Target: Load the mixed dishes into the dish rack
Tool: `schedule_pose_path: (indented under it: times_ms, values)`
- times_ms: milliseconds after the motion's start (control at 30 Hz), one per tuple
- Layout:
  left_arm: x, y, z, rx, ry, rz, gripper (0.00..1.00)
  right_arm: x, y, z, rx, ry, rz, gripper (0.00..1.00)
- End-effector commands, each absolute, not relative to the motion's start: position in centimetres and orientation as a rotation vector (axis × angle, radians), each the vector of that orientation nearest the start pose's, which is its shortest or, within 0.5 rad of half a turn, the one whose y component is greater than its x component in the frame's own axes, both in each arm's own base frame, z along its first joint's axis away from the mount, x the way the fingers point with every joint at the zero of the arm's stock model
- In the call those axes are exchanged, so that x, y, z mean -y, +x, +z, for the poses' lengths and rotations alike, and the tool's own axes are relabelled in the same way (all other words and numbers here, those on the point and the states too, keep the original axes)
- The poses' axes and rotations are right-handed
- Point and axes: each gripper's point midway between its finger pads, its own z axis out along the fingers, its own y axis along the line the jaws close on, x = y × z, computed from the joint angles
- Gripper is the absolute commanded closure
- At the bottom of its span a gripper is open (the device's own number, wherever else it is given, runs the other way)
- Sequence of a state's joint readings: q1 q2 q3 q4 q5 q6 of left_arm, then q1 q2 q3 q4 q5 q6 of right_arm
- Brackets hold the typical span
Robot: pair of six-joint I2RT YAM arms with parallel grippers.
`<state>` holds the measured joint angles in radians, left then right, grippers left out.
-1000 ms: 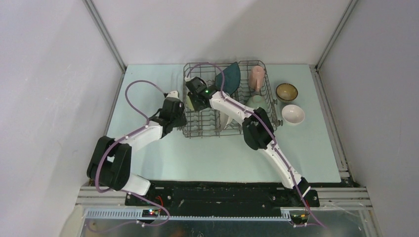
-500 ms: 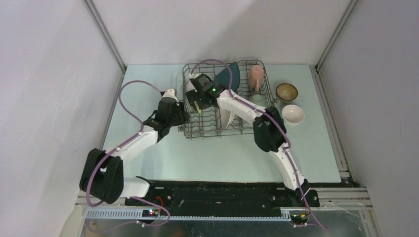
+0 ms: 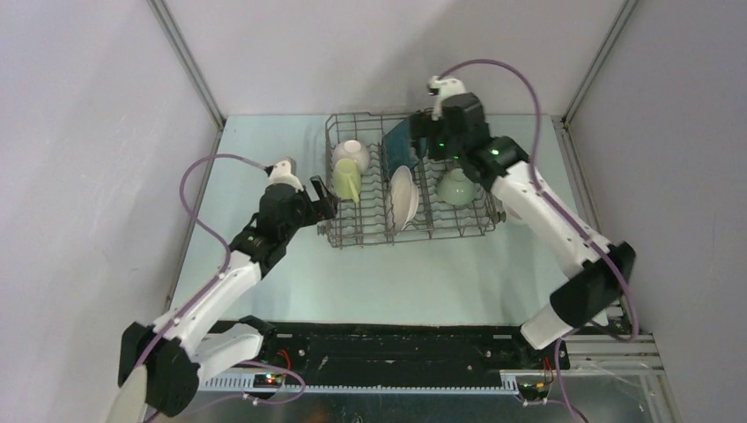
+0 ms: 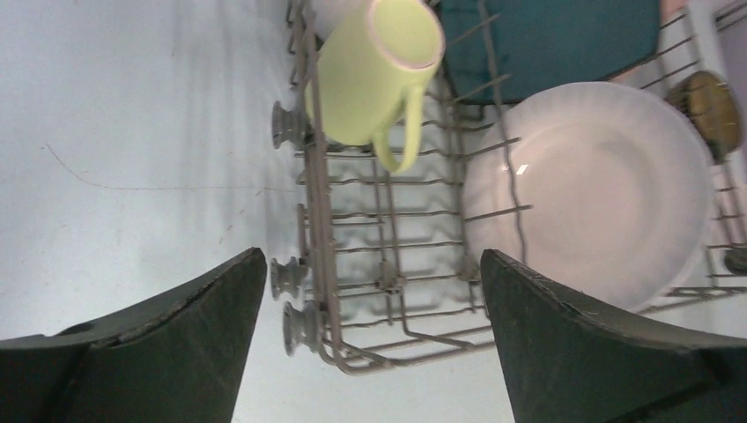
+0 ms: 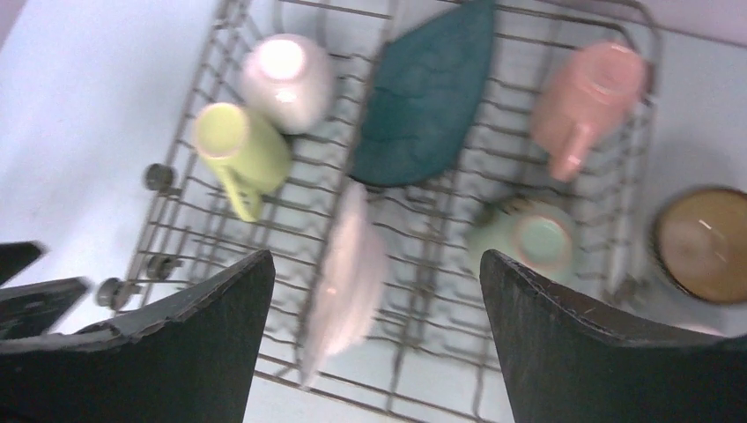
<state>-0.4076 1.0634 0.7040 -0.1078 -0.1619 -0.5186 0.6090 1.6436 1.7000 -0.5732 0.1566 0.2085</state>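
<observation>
The dish rack (image 3: 414,236) stands mid-table. In it are an upturned white bowl (image 3: 351,152), a yellow-green mug (image 3: 346,182) upside down, a white round plate (image 3: 403,196) on edge, a dark teal plate (image 3: 401,139) and a pale green bowl (image 3: 457,187). The right wrist view also shows a pink mug (image 5: 588,92) in the rack's far corner and a brown bowl (image 5: 705,242) outside it. My left gripper (image 3: 321,198) is open and empty beside the rack's left near corner (image 4: 310,176). Above the rack's back, my right gripper (image 5: 374,344) hangs open and empty.
Grey walls close in the pale green table (image 3: 264,159) on three sides. The right arm (image 3: 564,229) crosses over the table right of the rack and hides what lies there in the top view. Both arm bases sit at the near edge.
Both grippers have opened. The right arm rose from the rack's left part and swung to its back right. The left arm rose almost straight up, leaving the yellow-green mug in the rack.
</observation>
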Motion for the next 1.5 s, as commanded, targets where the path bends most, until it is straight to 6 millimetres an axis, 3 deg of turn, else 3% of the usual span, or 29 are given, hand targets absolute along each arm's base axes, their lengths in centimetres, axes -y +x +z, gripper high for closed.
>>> schedule_pose_path:
  times_ms: [0, 33, 67, 367, 567, 800, 833, 900, 1133, 1333, 1467]
  values:
    - [13.7, 30.5, 20.4, -1.942, -0.254, -0.494, 0.01, -18.1, 40.1, 29.3, -2.059, -0.122, 0.262, 0.12]
    - [13.7, 30.0, 20.4, -1.946, -0.252, -0.494, 0.00, -16.9, 39.8, 27.8, -2.084, -0.090, 0.269, 0.13]
    - [13.8, 29.4, 21.2, -1.926, -0.246, -0.517, 0.00, -14.7, 39.6, 28.9, -2.055, -0.006, 0.306, 0.14]
    - [15.0, 24.4, 23.0, -1.869, -0.172, -0.756, 0.00, 0.1, 36.7, 24.1, -1.976, 0.610, 0.183, 0.15]
    - [15.2, 23.7, 22.0, -1.878, -0.141, -0.776, 0.00, 5.7, 36.4, 21.9, -1.870, 0.934, 0.108, 0.26]
    - [15.2, 23.7, 21.2, -1.902, -0.124, -0.759, 0.00, 8.0, 38.8, 20.0, -1.883, 0.990, 0.066, 0.28]
    - [15.1, 23.6, 20.9, -1.917, -0.121, -0.747, 0.00, 8.1, 39.4, 20.4, -1.883, 0.982, 0.076, 0.29]
    - [14.8, 23.6, 21.3, -1.918, -0.119, -0.723, 0.00, 8.5, 40.5, 19.0, -1.934, 0.984, 0.083, 0.32]
    - [14.5, 23.5, 21.2, -1.915, -0.120, -0.709, 0.00, 7.8, 43.7, 15.9, -2.050, 0.963, 0.111, 0.36]
    - [14.3, 23.7, 20.8, -1.917, -0.145, -0.697, 0.00, 8.5, 47.7, 13.8, -2.095, 0.976, 0.085, 0.39]
    - [13.7, 23.9, 20.7, -1.919, -0.169, -0.668, 0.00, 9.0, 49.2, 11.9, -2.158, 0.997, 0.048, 0.40]
